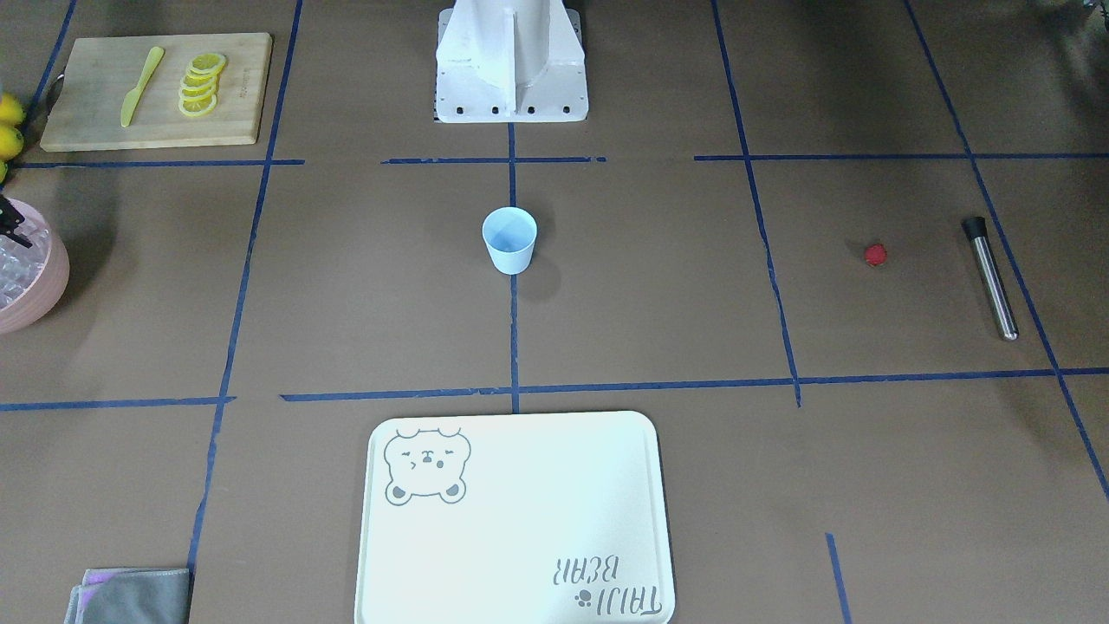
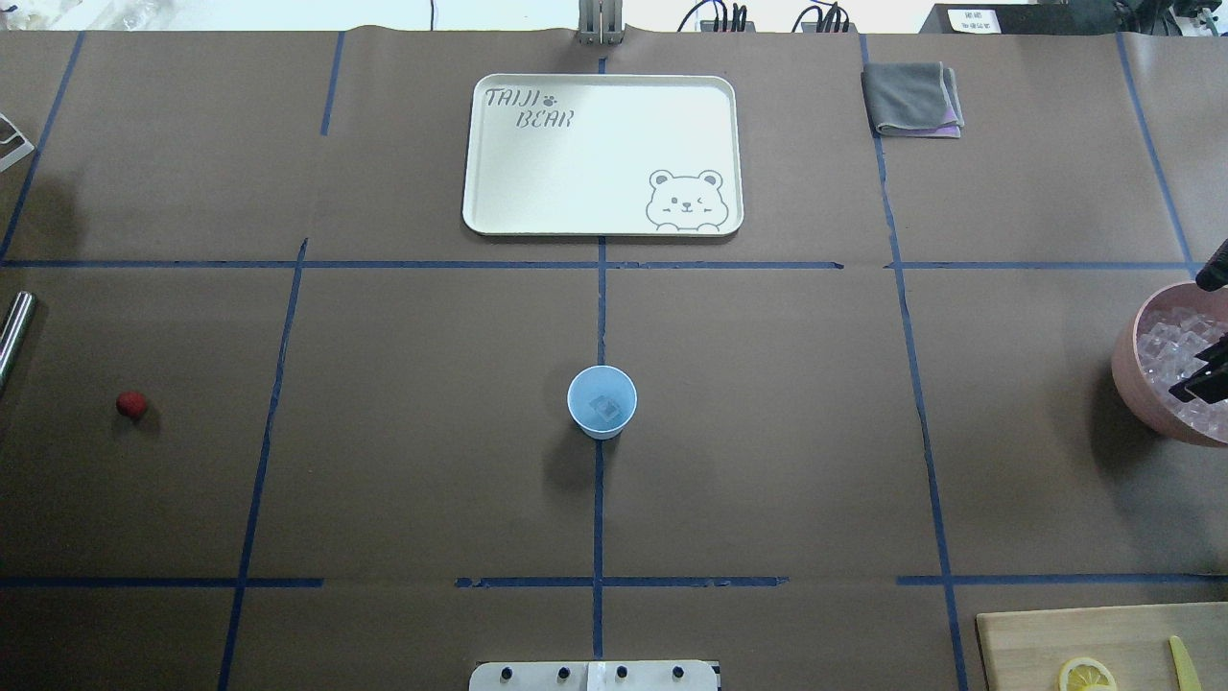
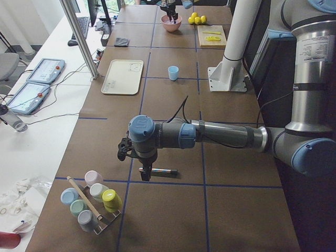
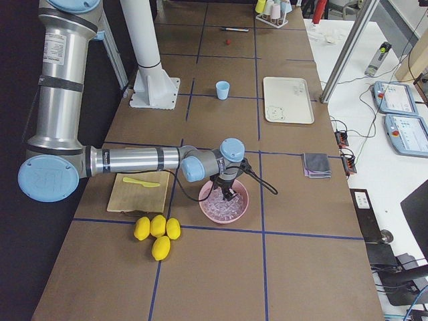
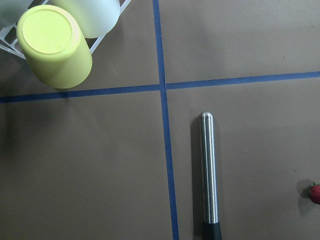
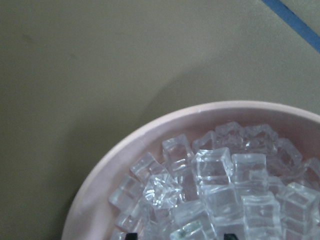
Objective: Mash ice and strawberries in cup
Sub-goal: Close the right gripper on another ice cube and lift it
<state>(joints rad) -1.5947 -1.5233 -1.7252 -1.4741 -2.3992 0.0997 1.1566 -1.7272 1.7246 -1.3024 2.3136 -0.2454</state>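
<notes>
Frame bottom: our right tool [image 6: 180,236] hangs parted over ice [image 6: 215,170] in the bowl [image 6: 100,190]. We judge the cubes slick and hard, best pinched on flat faces. Cup [image 2: 602,402] mid-frame, berry [image 2: 131,404] far left; whether the left tool [image 3: 125,152] is clenched, we cannot tell.

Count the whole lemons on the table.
4. All lie at the table's right end, past the wooden cutting board and beside the pink bowl: three lemons in a row, and a fourth lemon just outside them. None looks hidden.
</notes>
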